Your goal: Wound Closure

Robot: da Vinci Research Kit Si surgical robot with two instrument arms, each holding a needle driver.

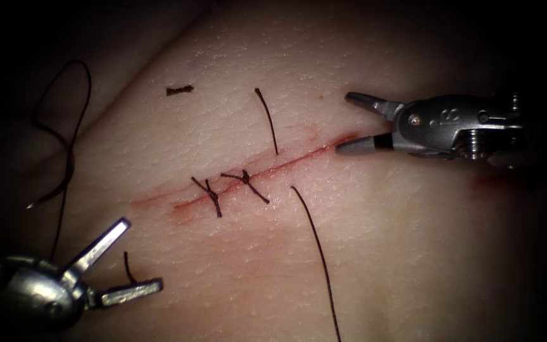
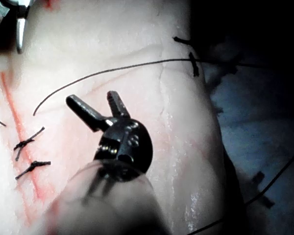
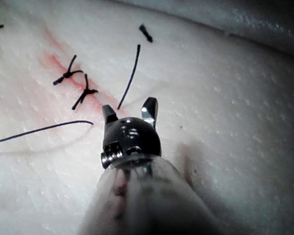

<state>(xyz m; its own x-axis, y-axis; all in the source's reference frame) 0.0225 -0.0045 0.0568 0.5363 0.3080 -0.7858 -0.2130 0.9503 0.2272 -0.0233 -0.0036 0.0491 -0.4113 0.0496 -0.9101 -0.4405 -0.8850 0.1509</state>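
Left tool [image 1: 139, 256] sits below-left of the cut [image 1: 267, 171], jaws spread wide, holding nothing. Right tool [image 1: 349, 121] is at the cut's right end, jaws apart, also empty. Two knotted stitches [image 1: 213, 195] cross the cut. A loose thread [image 1: 316, 253] crosses the cut's unstitched stretch, free on both sides. Needle: can't pick it out. Judgement: doing this well means finding the needle before gripping anything, and handling thread gently. A stamped mark on the right tool's wrist, unreadable.
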